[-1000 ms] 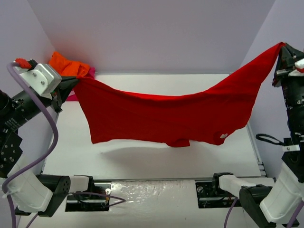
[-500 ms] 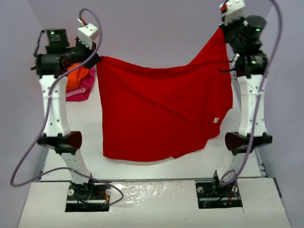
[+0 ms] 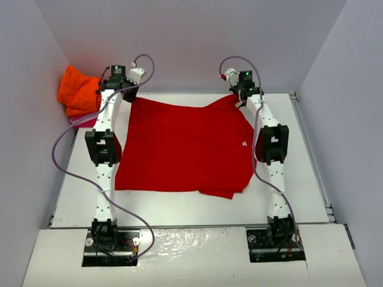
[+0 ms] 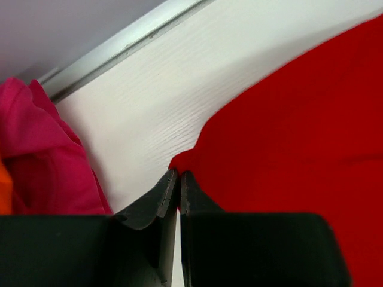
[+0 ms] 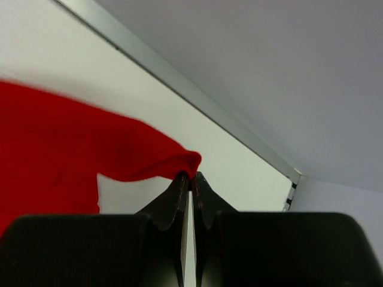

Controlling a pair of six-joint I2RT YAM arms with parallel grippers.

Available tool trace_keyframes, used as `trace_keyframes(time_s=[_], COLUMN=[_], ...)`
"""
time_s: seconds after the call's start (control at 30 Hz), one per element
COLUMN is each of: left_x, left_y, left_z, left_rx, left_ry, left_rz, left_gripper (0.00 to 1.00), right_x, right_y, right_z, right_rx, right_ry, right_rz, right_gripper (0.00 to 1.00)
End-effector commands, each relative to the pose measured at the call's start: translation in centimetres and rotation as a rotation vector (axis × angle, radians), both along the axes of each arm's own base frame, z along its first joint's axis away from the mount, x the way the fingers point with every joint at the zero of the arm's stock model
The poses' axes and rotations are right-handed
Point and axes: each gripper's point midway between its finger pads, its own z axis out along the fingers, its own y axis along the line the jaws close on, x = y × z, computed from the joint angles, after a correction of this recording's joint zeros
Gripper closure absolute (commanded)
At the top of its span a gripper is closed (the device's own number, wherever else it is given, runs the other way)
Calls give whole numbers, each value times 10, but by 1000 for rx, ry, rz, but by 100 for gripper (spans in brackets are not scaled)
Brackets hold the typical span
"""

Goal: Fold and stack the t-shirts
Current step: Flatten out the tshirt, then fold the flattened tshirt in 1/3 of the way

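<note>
Top external: left gripper (image 4: 178,173) and right gripper (image 5: 190,174) pinch far corners of red shirt (image 3: 179,149). Hem toward tabletop (image 3: 287,197) near edge looks doubled; folding now likely sets that crease.

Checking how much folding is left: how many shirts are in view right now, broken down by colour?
Red soft cloth t-shirt, spread on the table: 1
Orange bunched cloth shirt, far left corner: 1
Pink bunched cloth shirt, under the orange one: 1
Total: 3
</note>
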Motion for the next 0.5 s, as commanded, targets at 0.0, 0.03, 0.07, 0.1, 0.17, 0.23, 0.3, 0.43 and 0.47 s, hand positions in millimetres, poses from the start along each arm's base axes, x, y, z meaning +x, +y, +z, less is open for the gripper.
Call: trace_keyframes(time_s=[0.0,0.03,0.07,0.1,0.17,0.23,0.3,0.43,0.47], left_x=[36,40,44,47,51,53,52,47,45], left_y=[18,20,21,23,26,30,31,32,32], left_z=[58,57,57,56,58,63,67,80,82], left_rx=[92,97,102,110,127,139,129,89,81], left_ry=[-236,-248,-261,-268,-289,-309,-312,-314,-314], left_rz=[87,96,106,116,126,137,141,156,157], left_gripper=[100,100,100,100,100,100,100,100,100], right_x=[28,27,27,26,24,21,16,2,-3], right_y=[10,12,15,17,18,18,20,25,27], right_z=[87,88,89,91,99,115,131,144,150], right_rx=[-68,-71,-75,-78,-80,-74,-62,-39,-39], right_ry=[-276,-279,-282,-288,-299,-323,-342,-338,-339], right_rz=[-17,-16,-15,-14,-19,-27,-29,-24,-21], right_gripper=[100,100,100,100,100,100,100,100,100])
